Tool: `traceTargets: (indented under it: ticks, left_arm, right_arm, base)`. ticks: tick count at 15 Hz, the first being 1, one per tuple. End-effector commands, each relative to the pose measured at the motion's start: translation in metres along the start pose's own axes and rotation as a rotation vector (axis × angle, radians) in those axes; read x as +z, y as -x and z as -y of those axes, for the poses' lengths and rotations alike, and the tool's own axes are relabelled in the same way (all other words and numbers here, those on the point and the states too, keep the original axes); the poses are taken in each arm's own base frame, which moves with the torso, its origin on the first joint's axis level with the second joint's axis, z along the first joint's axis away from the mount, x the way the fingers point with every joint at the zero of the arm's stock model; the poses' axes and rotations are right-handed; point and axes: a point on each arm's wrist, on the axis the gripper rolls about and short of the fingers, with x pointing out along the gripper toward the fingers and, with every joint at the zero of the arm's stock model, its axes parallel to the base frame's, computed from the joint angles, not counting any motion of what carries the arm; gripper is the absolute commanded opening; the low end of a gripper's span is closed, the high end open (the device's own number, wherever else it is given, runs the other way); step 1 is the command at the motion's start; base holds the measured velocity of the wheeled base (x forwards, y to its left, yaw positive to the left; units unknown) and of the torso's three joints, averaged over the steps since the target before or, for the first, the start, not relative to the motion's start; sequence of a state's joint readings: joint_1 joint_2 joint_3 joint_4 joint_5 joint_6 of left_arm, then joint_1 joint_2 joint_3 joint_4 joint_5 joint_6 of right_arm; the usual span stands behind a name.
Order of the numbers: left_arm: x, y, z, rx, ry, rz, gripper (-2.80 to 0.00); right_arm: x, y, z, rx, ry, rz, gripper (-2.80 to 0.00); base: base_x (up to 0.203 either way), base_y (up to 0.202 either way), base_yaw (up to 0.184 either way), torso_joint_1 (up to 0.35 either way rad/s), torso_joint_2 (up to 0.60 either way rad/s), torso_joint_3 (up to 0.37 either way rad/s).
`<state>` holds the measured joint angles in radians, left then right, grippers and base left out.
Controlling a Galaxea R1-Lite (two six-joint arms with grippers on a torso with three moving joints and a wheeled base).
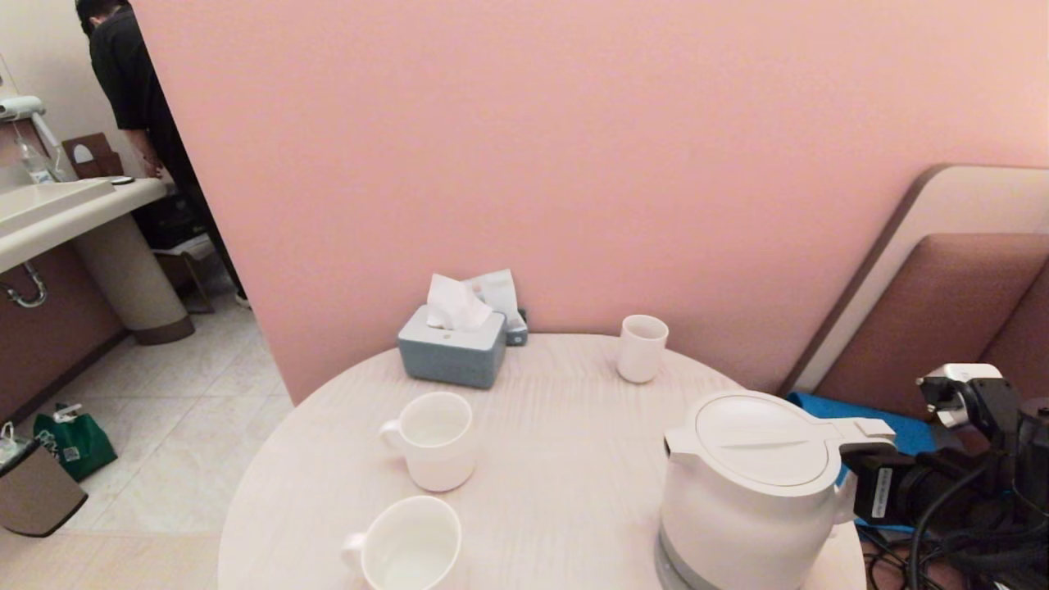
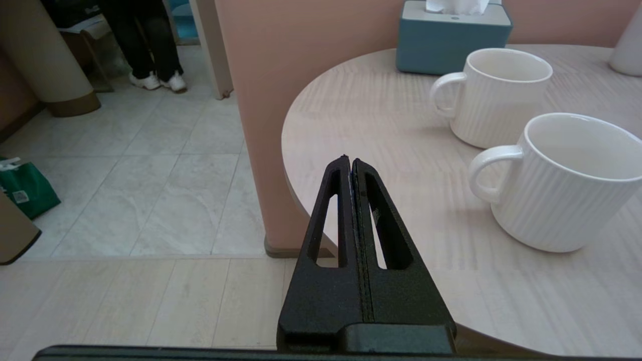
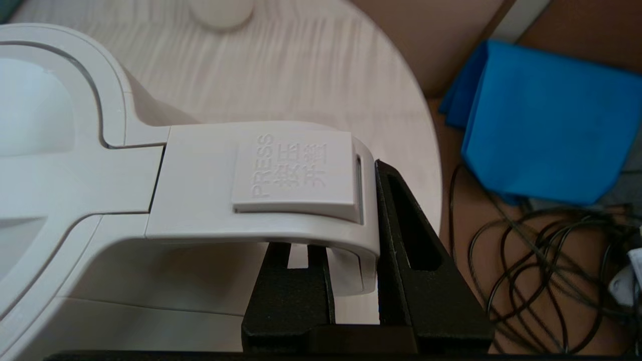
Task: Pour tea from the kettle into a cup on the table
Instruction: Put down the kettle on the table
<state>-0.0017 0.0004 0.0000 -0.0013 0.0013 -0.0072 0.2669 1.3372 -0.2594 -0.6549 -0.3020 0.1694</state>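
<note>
So the kettle (image 1: 758, 492) sits upright at the near right edge of the table (image 1: 565, 459), spout facing the two ribbed mugs. The head view only shows the right gripper (image 3: 353, 271) as dark hardware behind the handle, but the right wrist view makes it clear: the fingers are clamped around the loop handle (image 3: 261, 185), just under the PRESS button. The left gripper (image 2: 351, 165) only turns up in its own wrist view, pressed together and holding nothing, hanging off the table's left edge beside the near mug (image 2: 567, 180). The far mug (image 2: 496, 95) stands in front of the tissue box (image 1: 452, 352), and a small handleless cup (image 1: 642, 347) is near the far edge.
</note>
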Motion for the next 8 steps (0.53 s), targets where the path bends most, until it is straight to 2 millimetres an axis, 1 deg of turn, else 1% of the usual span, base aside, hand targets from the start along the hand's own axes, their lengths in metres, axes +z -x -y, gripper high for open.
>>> traceTargets:
  ticks: [1,8]
  left_arm:
    - [0.0,-0.0001,0.0,0.0,0.0,-0.001,-2.8]
    - [0.0,0.0,0.0,0.0,0.0,0.001,-2.8]
  right_arm:
    - [-0.0075,-0.0017,0.0019,-0.013,0.008,-0.032,-2.8]
    - [-0.017,0.0039,0.0052,-0.015,0.014,-0.053,-2.8]
  base:
    - [0.0,0.0,0.0,0.0,0.0,0.0]
    - [0.0,0.0,0.0,0.0,0.0,0.0]
